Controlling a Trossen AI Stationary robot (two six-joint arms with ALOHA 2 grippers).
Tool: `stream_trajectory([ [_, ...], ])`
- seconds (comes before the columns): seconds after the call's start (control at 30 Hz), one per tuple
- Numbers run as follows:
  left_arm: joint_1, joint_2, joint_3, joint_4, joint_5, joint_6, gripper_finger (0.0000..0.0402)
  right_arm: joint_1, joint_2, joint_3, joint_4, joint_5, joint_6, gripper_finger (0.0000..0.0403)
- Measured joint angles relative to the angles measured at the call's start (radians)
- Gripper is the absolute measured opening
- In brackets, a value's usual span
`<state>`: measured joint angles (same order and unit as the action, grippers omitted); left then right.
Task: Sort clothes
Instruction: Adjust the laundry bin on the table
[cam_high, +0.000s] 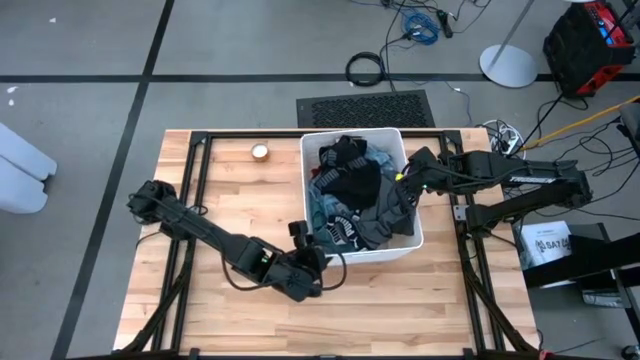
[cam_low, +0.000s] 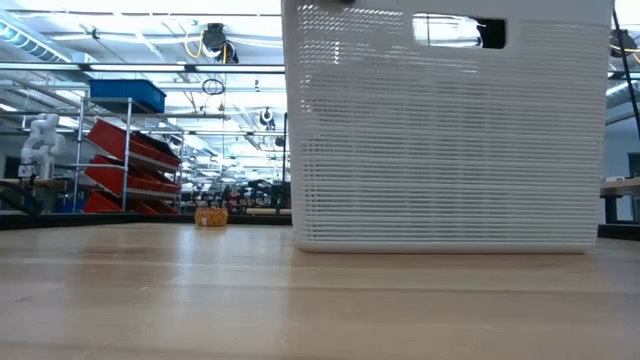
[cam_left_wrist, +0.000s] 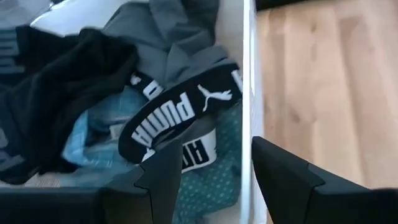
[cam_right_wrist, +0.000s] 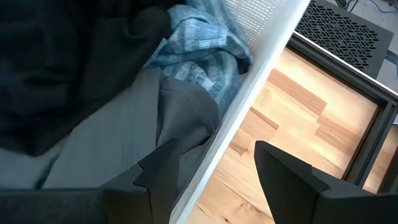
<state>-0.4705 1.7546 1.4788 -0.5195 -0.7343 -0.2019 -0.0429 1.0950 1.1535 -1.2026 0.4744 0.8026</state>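
Note:
The clothes (cam_high: 355, 195) lie heaped in the white bin (cam_high: 412, 240) at the table's middle. In the left wrist view I see a black waistband with white lettering (cam_left_wrist: 180, 112), a teal dotted piece (cam_left_wrist: 227, 127), a light blue one (cam_left_wrist: 93, 137), a black one (cam_left_wrist: 50, 81) and a dark grey one (cam_left_wrist: 180, 31). My left gripper (cam_high: 300, 232) (cam_left_wrist: 214, 177) hangs open above the bin's near left corner, one finger on each side of the wall. My right gripper (cam_high: 405, 178) (cam_right_wrist: 211, 177) is open over the bin's right rim (cam_right_wrist: 249, 99), above a dark grey garment (cam_right_wrist: 112, 137) and a blue plaid one (cam_right_wrist: 199, 56).
A small round object (cam_high: 260, 152) (cam_low: 211, 216) sits on the wood near the far edge, left of the bin. The bin's slatted wall (cam_low: 450, 130) fills the low view's right. Bare tabletop (cam_high: 200, 300) lies left of the bin and in front of it.

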Motion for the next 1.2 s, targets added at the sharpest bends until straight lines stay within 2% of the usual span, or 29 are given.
stream_trajectory([
  [0.27, 0.007, 0.0, 0.0, -0.055, -0.081, -0.002, 0.02, 0.0, 0.0, 0.0, 0.0, 0.0, -0.02, 0.0194],
  [0.43, 0.026, 0.0, 0.0, -0.065, -0.085, -0.027, 0.02, 0.0, 0.0, 0.0, 0.001, 0.0, -0.024, 0.0194],
  [0.77, 0.01, -0.061, 0.0, -0.024, -0.051, 0.003, 0.02, 0.0, -0.062, 0.0, 0.104, -0.012, -0.151, 0.0194],
  [0.97, 0.018, -0.133, 0.0, 0.003, 0.045, 0.034, 0.02, 0.004, -0.146, 0.0, 0.176, -0.137, -0.252, 0.0194],
  [1.03, 0.019, -0.165, 0.0, 0.006, 0.061, 0.051, 0.02, 0.02, -0.177, 0.0, 0.183, -0.191, -0.288, 0.0194],
  [1.2, 0.042, -0.26, 0.0, -0.035, 0.075, 0.081, 0.02, 0.132, -0.277, 0.0, 0.182, -0.187, -0.321, 0.0194],
])
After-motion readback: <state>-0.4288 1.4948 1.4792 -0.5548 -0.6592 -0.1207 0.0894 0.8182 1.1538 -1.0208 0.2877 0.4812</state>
